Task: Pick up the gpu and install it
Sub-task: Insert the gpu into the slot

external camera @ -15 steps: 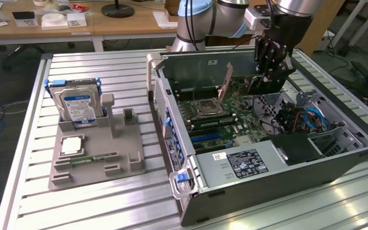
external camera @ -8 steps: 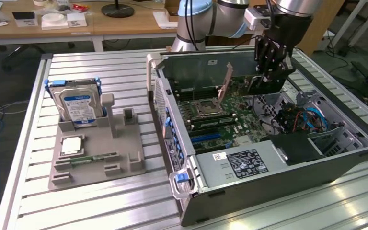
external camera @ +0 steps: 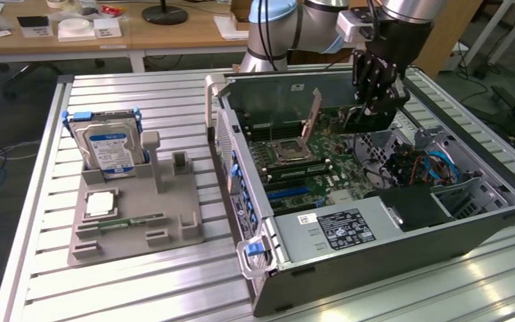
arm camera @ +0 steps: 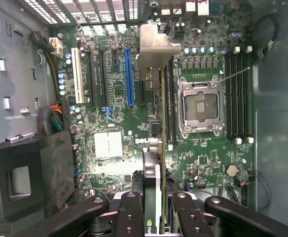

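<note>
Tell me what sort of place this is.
Probably a robotics lab or workshop: a robot arm hangs over an open computer case on a slatted metal table, with a grey parts fixture beside it and cluttered wooden desks behind.

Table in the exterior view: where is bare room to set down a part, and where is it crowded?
Free: table slats beyond the hard drive, slats nearer the camera than the grey holder, and the near corner beside the computer case. Crowded: inside the case, where the claw holds the gpu over the motherboard.
</note>
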`<state>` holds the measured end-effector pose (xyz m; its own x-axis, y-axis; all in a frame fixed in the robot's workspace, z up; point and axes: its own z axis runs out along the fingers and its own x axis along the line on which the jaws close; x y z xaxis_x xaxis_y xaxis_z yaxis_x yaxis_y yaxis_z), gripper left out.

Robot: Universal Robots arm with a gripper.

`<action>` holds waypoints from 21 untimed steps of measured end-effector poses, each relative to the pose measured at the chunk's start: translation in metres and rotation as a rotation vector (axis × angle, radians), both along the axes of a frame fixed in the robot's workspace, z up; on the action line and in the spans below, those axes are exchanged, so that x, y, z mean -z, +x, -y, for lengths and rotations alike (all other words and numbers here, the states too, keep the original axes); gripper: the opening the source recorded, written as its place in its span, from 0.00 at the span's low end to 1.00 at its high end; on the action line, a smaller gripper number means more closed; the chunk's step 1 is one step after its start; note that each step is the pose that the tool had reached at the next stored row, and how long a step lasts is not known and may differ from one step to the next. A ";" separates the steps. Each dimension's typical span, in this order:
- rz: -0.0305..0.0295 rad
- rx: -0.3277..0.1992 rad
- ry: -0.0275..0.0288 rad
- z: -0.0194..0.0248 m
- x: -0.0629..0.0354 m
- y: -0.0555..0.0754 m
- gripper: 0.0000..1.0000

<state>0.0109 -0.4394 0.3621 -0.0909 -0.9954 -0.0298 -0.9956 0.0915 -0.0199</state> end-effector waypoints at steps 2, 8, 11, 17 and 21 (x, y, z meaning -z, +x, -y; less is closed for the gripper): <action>0.0001 0.000 0.0001 0.0000 0.0001 0.000 0.27; 0.0000 0.000 -0.0001 0.0000 0.0030 -0.001 0.27; 0.0000 0.000 -0.0001 0.0000 0.0030 -0.001 0.27; 0.0000 0.000 -0.0001 0.0000 0.0041 -0.003 0.27; 0.0000 0.000 0.0000 0.0000 0.0043 -0.003 0.27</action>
<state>0.0080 -0.4394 0.3578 -0.0908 -0.9954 -0.0298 -0.9956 0.0914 -0.0200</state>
